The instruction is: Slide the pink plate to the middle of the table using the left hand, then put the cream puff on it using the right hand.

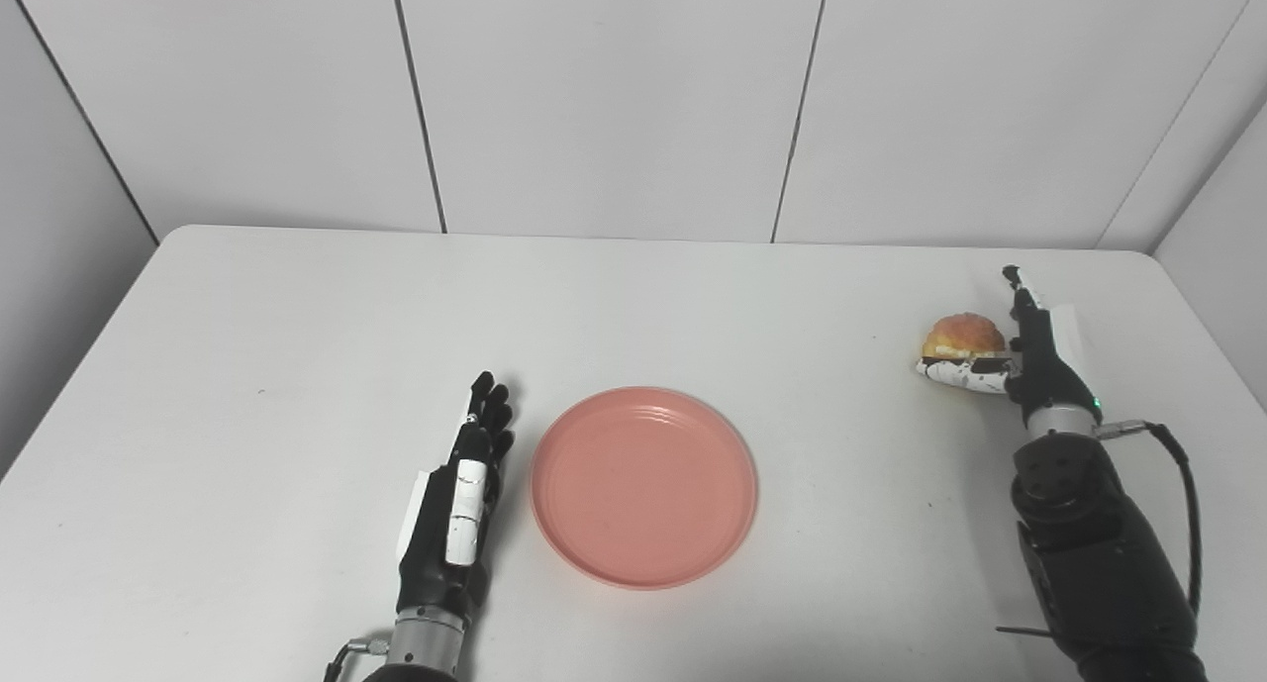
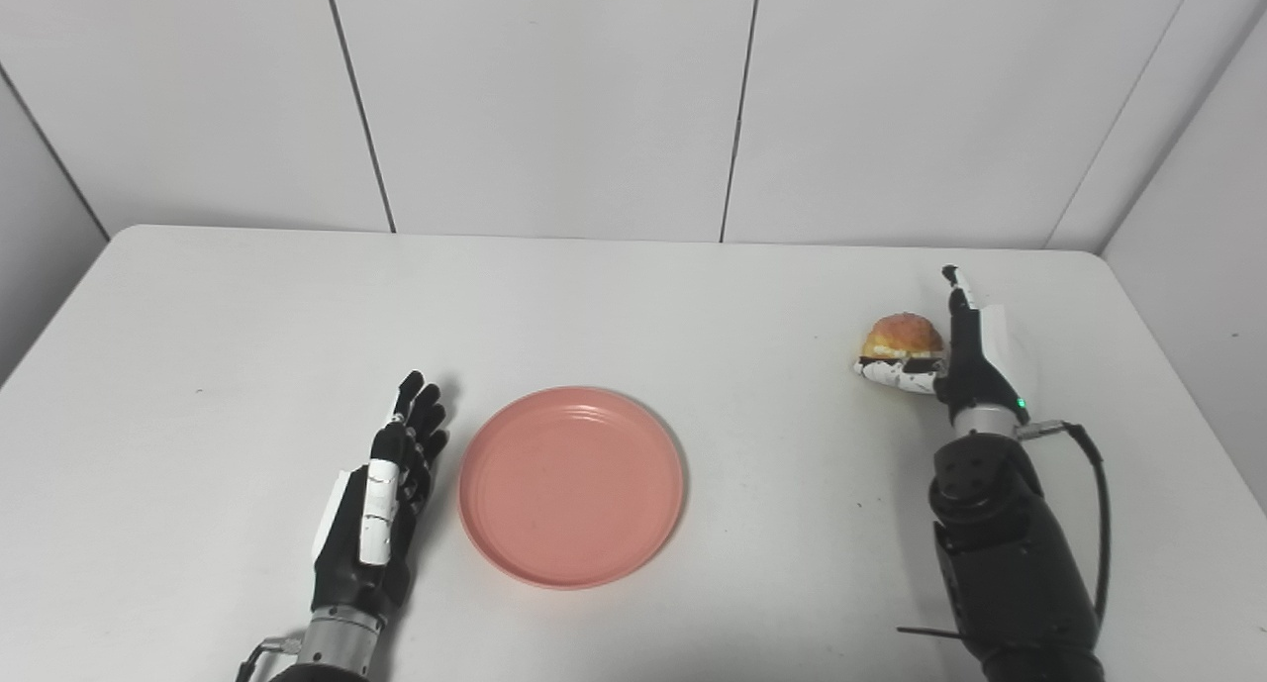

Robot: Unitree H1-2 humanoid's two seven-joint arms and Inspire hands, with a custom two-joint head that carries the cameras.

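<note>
The pink plate [image 1: 643, 487] is lying flat and bare on the white table [image 1: 297, 326], roughly at the middle of the table's width and toward its near edge; nothing is sitting on the plate. Just beside the plate's left rim, the left hand [image 1: 457, 504] is resting with its fingers [image 1: 488, 405] stretched out straight and together, pointing away from the robot; it is holding nothing, and a narrow strip of table is showing between the hand and the plate. Well to the right of the plate, and farther back, the cream puff [image 1: 963, 337] is sitting golden-brown side up at the right hand [image 1: 1020, 360]; the thumb is reaching across under the near side of the cream puff while the other fingers [image 1: 1020, 291] are standing up beside its right flank; the hand is cupping it, though whether it is truly clamped or lifted off the table I cannot tell. Behind the plate, pale wall panels [image 1: 614, 98] are rising from the table's far edge.
</note>
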